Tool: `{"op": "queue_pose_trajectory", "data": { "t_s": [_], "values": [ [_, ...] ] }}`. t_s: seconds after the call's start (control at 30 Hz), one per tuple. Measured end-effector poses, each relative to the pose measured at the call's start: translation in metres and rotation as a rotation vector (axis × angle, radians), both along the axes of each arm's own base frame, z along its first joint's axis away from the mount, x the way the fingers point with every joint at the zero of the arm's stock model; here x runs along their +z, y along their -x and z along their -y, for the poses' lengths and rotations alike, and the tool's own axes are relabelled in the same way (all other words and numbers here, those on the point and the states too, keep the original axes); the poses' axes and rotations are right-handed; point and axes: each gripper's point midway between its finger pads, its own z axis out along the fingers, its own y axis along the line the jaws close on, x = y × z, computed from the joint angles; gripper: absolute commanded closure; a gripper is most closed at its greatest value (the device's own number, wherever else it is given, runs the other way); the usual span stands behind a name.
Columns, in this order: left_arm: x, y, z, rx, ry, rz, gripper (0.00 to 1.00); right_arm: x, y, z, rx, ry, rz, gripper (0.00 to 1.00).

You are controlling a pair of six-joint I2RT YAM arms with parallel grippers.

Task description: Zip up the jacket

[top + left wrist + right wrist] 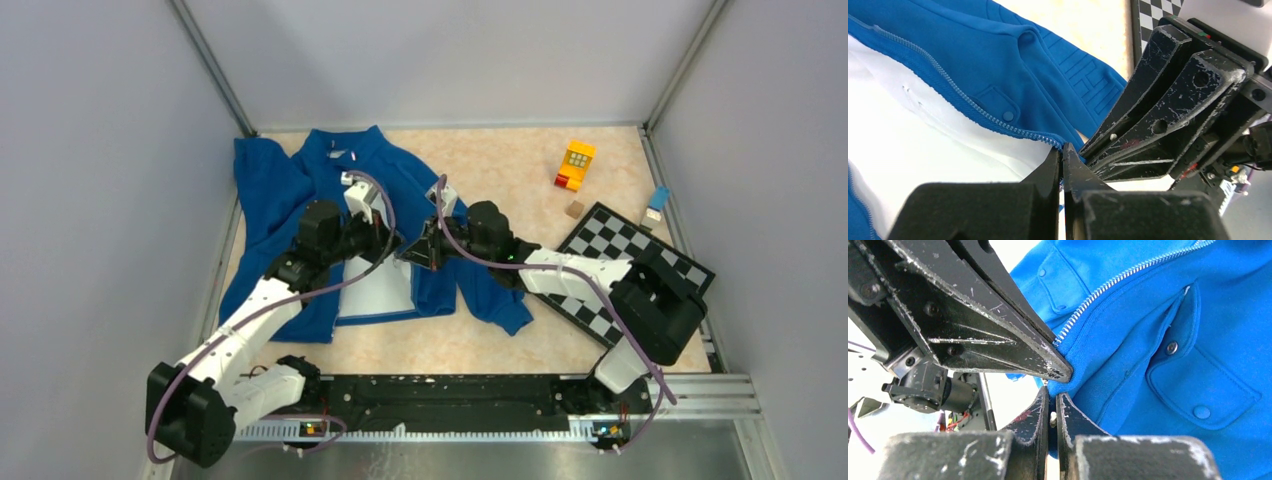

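The blue jacket [290,190] lies flat at the left-centre of the table, its lower front open and showing the white lining [378,290]. My left gripper [393,250] and right gripper [408,252] meet tip to tip over the open front. In the left wrist view the left gripper [1062,150] is shut on the lower end of the zipper [948,85], with the right gripper's fingers [1148,110] just beside it. In the right wrist view the right gripper [1052,397] is shut, a small pale piece between its jaws, under the left fingers [998,335].
A checkerboard [630,270] lies at the right under the right arm. Behind it are a yellow toy block [576,163], a small brown cube [574,209] and a small blue-and-white object [656,205]. Grey walls close the table on three sides.
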Motion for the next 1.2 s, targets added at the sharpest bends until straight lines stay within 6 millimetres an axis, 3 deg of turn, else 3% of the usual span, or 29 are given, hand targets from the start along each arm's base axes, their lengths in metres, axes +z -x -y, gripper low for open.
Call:
{"op": "queue_pose_trajectory", "data": {
  "t_s": [0.17,0.33,0.47,0.6,0.77,1.07,1.2],
  "values": [
    [0.000,0.000,0.001,-0.017,0.012,-0.087,0.73,-0.001,0.002,0.003,0.109,-0.081,0.020,1.00],
    [0.002,0.003,-0.007,-0.012,0.064,-0.162,0.35,-0.011,0.008,-0.001,0.195,-0.103,0.012,1.00],
    [0.003,0.006,-0.026,0.022,0.101,-0.226,0.23,-0.013,0.013,-0.003,0.240,-0.112,0.008,1.00],
    [0.008,0.014,-0.044,0.064,0.096,-0.284,0.23,-0.009,0.017,-0.004,0.276,-0.136,0.029,1.00],
    [0.005,0.026,-0.063,0.132,0.006,-0.367,0.31,-0.012,0.023,0.001,0.308,-0.153,0.040,1.00],
    [-0.056,0.052,-0.107,0.267,-0.298,-0.675,0.43,-0.015,0.027,0.010,0.317,-0.195,0.037,1.00],
    [-0.071,0.047,-0.121,0.298,-0.411,-0.760,0.46,-0.016,0.029,0.013,0.318,-0.206,0.037,1.00]
  ]
}}
